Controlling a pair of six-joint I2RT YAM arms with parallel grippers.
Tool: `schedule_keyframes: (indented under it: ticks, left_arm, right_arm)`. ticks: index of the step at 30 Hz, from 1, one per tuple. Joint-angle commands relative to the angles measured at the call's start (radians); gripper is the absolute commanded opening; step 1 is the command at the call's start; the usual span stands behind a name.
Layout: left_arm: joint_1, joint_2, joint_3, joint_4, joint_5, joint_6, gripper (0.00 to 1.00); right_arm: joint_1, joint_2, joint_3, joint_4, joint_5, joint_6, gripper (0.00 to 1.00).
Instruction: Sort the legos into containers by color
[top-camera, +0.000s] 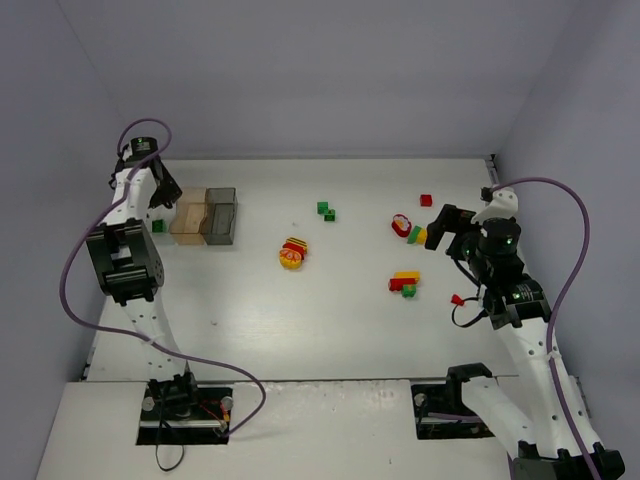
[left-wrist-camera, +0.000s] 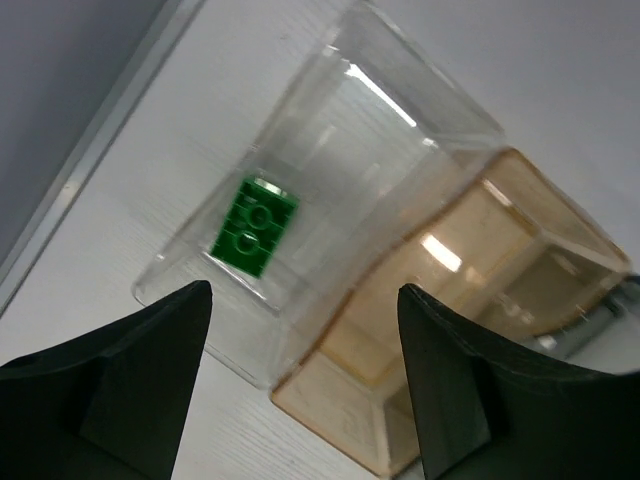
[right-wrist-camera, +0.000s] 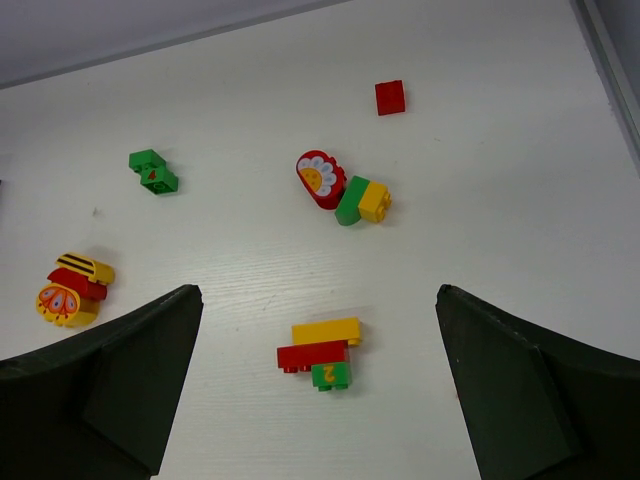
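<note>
A: Left side first. Where is the brick, relative to the tool?

B: Left wrist view: one green lego (left-wrist-camera: 256, 225) lies flat on the floor of the clear box (left-wrist-camera: 400, 130), at about 11 o'clock from the left tool (left-wrist-camera: 300, 330). Tan box (left-wrist-camera: 480, 300) joins the clear one at 3 o'clock. In the top view the dark grey box (top-camera: 222, 215) ends the row.

A: Tool state?

B: Fingers spread wide, nothing between them, touching nothing. Brick apart from both fingers.

A: Right side?

B: Right tool (right-wrist-camera: 317, 292) gapes fully, empty. Right wrist view: a yellow-red-green stack (right-wrist-camera: 322, 355) lies on the surface (right-wrist-camera: 500, 200) at 6 o'clock, between the two fingers as framed. The tool hangs high over it.

A: Other legos?

B: Red flower piece with green and yellow bricks (right-wrist-camera: 345, 190) at 12 o'clock. Single red brick (right-wrist-camera: 390, 97) at 1 o'clock, farther out. Green pair (right-wrist-camera: 154, 171) at 10 o'clock. Yellow-and-red striped clump (right-wrist-camera: 72, 290) at 9 o'clock, well apart from the others.
</note>
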Motion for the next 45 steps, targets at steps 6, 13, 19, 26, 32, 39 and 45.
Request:
schedule_keyframes:
  ticks: [6, 13, 19, 26, 32, 39, 45]
  left_arm:
    - [-0.373, -0.187, 0.056, -0.007, 0.007, 0.003, 0.69]
    - [-0.669, -0.044, 0.164, 0.028, 0.005, -0.140, 0.69]
    - [-0.821, 0.176, 0.383, 0.001, -0.044, -0.147, 0.69]
    - [-0.840, 0.327, 0.500, -0.028, -0.091, -0.189, 0.67]
    - [-0.840, 0.392, 0.533, 0.031, -0.100, -0.160, 0.64]
    - [-0.824, 0.447, 0.540, 0.109, -0.111, -0.131, 0.59]
    - [-0.817, 0.442, 0.520, 0.149, -0.133, -0.109, 0.35]
  right_arm:
    - [0.006, 0.001, 0.004, 0.042, 0.029, -0.002, 1.00]
    - [0.005, 0.016, 0.013, 0.042, 0.043, 0.007, 1.00]
    - [0.003, 0.022, 0.017, 0.041, 0.043, 0.018, 1.00]
    - [0.005, 0.010, 0.019, 0.038, 0.035, 0.030, 1.00]
    - [0.005, -0.001, 0.013, 0.029, 0.024, 0.041, 1.00]
    - [0.005, -0.002, 0.010, 0.022, 0.017, 0.045, 1.00]
    - [0.003, 0.007, 0.007, 0.022, 0.020, 0.044, 1.00]
